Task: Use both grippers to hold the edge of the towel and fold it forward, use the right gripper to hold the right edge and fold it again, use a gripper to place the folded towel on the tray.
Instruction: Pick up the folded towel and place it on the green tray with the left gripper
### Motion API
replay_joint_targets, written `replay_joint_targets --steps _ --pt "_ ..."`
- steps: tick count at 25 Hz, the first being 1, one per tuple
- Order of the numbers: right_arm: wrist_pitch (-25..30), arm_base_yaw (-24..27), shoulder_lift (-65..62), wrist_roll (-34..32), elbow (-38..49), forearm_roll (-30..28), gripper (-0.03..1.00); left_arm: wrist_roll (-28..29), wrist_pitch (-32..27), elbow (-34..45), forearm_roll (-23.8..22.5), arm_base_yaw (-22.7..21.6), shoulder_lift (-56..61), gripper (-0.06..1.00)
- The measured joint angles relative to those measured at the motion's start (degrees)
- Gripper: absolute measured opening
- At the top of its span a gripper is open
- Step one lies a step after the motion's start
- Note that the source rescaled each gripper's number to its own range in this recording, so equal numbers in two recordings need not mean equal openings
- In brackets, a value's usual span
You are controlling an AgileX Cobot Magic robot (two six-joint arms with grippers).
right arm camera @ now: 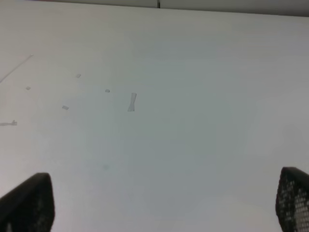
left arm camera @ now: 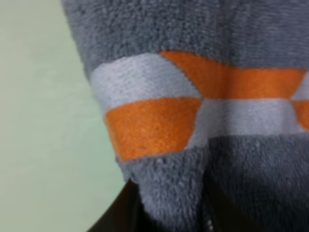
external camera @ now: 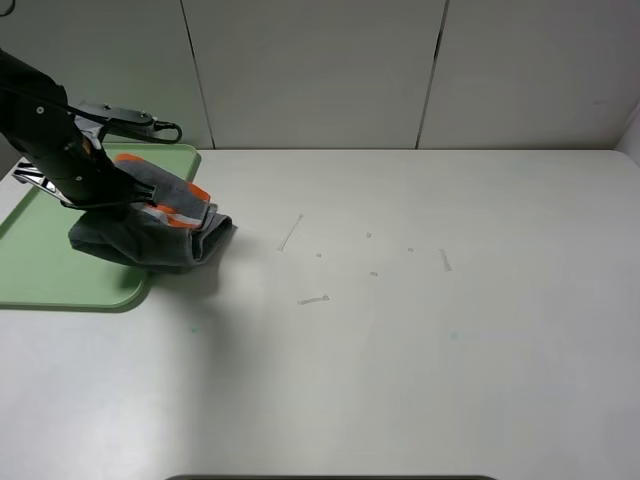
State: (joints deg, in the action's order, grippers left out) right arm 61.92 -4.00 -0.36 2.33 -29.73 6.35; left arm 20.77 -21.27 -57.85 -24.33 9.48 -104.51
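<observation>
The towel (external camera: 150, 230) is seen folded into a thick bundle at the left of the table (external camera: 400, 330), held up by the left gripper, half over the tray (external camera: 40, 270) and half past its rim: its left part is over the tray's right rim, its right end juts out over the bare tabletop. The bundle's long axis runs approx. left-right in the exterior view, slightly tilted, w/ the rolled fold end pointed right and toward the near side. The orange-and-white striped band is turned up on top, at the far-right side of the bundle.

The left gripper (external camera: 110, 195) is carrying the towel above the table; in the left wrist view the frame is filled by the towel (left arm camera: 193, 111), stripes running across, w/ pale green tray (left arm camera: 43, 121) beside it. The cloth appears pinched by nearly closed jaws, i.e. the towel is grasped.

The right gripper (right arm camera: 159, 203) isn't visible in the exterior view; in its wrist view two dark fingertips (right arm camera: 29, 203) are spread wide apart over bare table w/ small scuff marks (right arm camera: 132, 102), nothing held.
</observation>
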Motion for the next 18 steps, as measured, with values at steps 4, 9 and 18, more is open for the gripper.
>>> replay_joint_targets --steps 4,9,18 --pt "0.0 0.0 0.0 0.0 0.0 0.0 1.0 -0.8 0.05 0.0 -1.52 -3.06 0.0 0.15" --pt "0.0 0.0 0.0 0.0 0.0 0.0 1.0 -0.97 0.1 0.0 -4.38 -6.69 0.0 0.15" --pt "0.0 0.0 0.0 0.0 0.0 0.0 1.0 -0.57 0.6 0.0 -9.68 -8.82 0.0 0.15"
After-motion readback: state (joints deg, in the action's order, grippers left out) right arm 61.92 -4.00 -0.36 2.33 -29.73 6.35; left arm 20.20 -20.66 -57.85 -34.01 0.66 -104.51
